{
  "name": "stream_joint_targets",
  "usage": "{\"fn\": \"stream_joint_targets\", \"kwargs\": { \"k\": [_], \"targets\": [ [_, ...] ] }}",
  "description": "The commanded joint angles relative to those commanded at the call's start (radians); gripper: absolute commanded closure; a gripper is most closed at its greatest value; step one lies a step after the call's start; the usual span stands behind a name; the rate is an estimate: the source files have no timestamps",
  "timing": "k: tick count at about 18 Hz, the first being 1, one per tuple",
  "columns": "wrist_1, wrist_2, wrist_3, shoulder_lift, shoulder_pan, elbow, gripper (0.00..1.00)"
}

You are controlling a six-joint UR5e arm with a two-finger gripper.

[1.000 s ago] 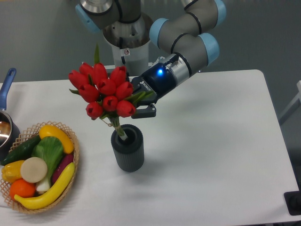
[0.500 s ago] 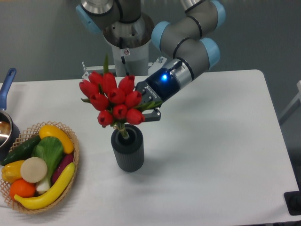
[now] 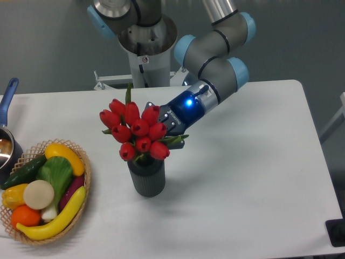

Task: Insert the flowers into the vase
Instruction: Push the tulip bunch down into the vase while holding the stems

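The flowers [image 3: 137,131], a bunch of red tulip buds with green leaves, stand over the vase [image 3: 146,178] with their stems reaching down into its mouth. The vase is a short dark grey ribbed cylinder on the white table. My gripper [image 3: 167,135] comes in from the right at a slant, shut on the flowers just under the buds. The buds and leaves hide most of its fingers. The bunch leans slightly left and covers the mouth of the vase.
A woven basket [image 3: 81,162] of vegetables and fruit sits at the front left. A pot with a blue handle [image 3: 7,97] is at the left edge. The robot base [image 3: 145,48] stands behind the vase.
The gripper has carried the flowers to the right and down, and the bunch has turned more upright. The stems now sit deeper in the vase, with the buds just above its mouth.
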Motion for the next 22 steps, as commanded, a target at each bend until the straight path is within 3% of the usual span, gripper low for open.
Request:
{"fn": "stream_joint_targets", "kwargs": {
  "k": [11, 22],
  "targets": [
    [0.005, 0.002, 0.041, -0.014, 0.043, -0.020, 0.74],
    [0.006, 0.043, 0.046, -0.028, 0.035, -0.026, 0.73]
  ]
}}
